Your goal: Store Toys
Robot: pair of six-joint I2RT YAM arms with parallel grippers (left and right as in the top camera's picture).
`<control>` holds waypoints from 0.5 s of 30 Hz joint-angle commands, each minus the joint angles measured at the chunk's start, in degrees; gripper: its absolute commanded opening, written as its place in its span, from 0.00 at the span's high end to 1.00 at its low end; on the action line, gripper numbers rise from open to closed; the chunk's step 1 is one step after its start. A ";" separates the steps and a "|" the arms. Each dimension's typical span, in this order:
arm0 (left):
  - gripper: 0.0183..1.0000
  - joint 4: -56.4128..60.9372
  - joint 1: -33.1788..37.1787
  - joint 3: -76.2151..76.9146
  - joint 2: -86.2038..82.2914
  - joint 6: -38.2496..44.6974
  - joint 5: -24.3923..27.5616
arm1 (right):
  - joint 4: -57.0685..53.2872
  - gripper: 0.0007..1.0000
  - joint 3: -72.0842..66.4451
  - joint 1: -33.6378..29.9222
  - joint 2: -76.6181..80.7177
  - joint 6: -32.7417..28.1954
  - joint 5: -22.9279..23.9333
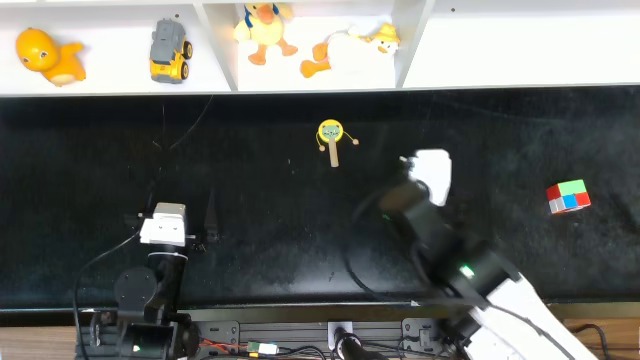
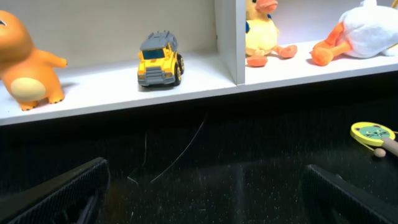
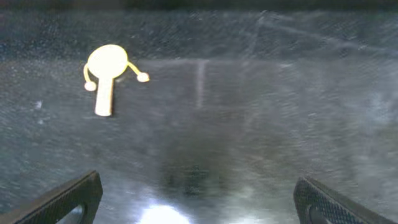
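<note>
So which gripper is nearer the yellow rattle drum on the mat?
Right. The right gripper hangs over the mat a short way from the rattle drum, which lies ahead of it toward the shelf. The left gripper sits back near its base, farther off.

A yellow rattle drum (image 1: 331, 137) lies flat mid-tabletop (image 1: 250, 230), a colourful cube (image 1: 568, 197) at its right, while an orange figure (image 1: 48, 55), yellow truck (image 1: 170, 50), yellow plush duck (image 1: 265, 30) and white plush duck (image 1: 350, 50) occupy the shelf (image 1: 120, 88).

Ylw truck (image 2: 160, 60) on shelf (image 2: 112, 87); claw (image 2: 205, 186) spread wide.
</note>
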 commanded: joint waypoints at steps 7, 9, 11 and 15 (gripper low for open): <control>0.00 -0.28 -0.31 -0.07 -0.61 -0.63 -0.48 | -0.07 0.00 15.19 1.99 24.87 8.39 -12.44; 0.00 -0.28 -0.31 -0.07 -0.61 -0.63 -0.46 | 0.09 0.00 16.68 1.99 27.96 9.14 -12.44; 0.00 -0.28 -0.31 -0.07 -0.61 -0.63 -0.46 | 0.09 0.02 18.05 1.99 30.84 9.20 -12.44; 0.00 -0.28 -0.31 -0.07 -0.61 -0.63 -0.48 | 1.40 0.00 19.45 1.97 36.13 9.16 -10.82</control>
